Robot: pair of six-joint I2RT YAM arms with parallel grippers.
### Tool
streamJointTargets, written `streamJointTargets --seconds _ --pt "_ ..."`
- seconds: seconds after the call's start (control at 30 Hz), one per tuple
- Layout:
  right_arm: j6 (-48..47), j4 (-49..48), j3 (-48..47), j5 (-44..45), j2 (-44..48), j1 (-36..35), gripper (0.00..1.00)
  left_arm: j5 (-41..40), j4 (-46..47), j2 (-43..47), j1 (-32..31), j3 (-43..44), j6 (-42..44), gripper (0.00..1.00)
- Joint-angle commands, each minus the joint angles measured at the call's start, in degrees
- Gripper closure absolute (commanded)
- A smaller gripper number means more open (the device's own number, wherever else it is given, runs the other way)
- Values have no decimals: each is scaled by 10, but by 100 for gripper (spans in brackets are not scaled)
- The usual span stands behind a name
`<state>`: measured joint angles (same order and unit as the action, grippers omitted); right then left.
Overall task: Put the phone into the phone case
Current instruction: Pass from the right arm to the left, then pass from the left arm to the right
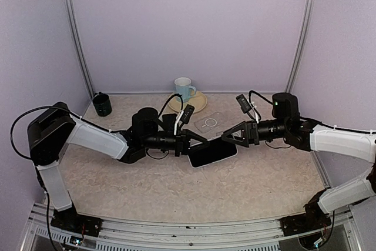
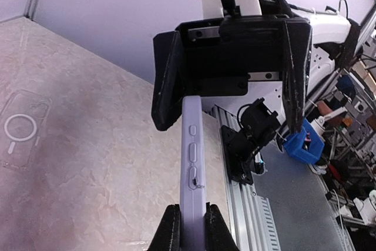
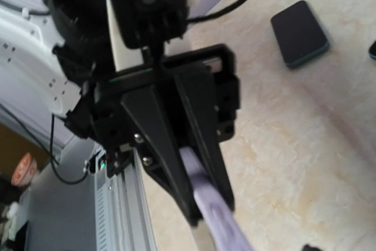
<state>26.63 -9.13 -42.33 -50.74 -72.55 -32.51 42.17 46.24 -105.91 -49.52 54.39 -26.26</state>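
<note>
The phone (image 1: 214, 152) has a dark screen and a lavender edge. My left gripper (image 1: 200, 141) is shut on its near end; in the left wrist view the fingers (image 2: 170, 230) pinch the lavender edge (image 2: 192, 168). My right gripper (image 1: 227, 137) faces it from the right. Its jaws stand wide apart around the phone's far end in the left wrist view (image 2: 228, 126), one finger (image 2: 166, 83) next to the phone. The clear phone case (image 1: 210, 124) with a white ring lies flat behind the phone and also shows in the left wrist view (image 2: 20, 130). The right wrist view shows the left gripper (image 3: 214, 207) holding the phone (image 3: 220, 218).
A blue-white mug (image 1: 184, 89) stands on a yellow plate (image 1: 200, 103) at the back. A black cup (image 1: 102, 104) is at the back left. A dark flat rectangle with a teal edge (image 3: 299, 33) lies on the table behind the left arm.
</note>
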Motion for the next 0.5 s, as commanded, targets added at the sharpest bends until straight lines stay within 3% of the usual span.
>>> streamJointTargets --seconds 0.0,0.23,0.47 --pt "27 -11 -2 29 14 1 16 -89 194 54 0 -44 -54 100" --pt "76 -31 17 63 9 13 13 -235 289 86 -23 -120 -55 100" --pt "152 -131 46 34 -3 11 14 -365 414 88 -69 -174 -24 100"
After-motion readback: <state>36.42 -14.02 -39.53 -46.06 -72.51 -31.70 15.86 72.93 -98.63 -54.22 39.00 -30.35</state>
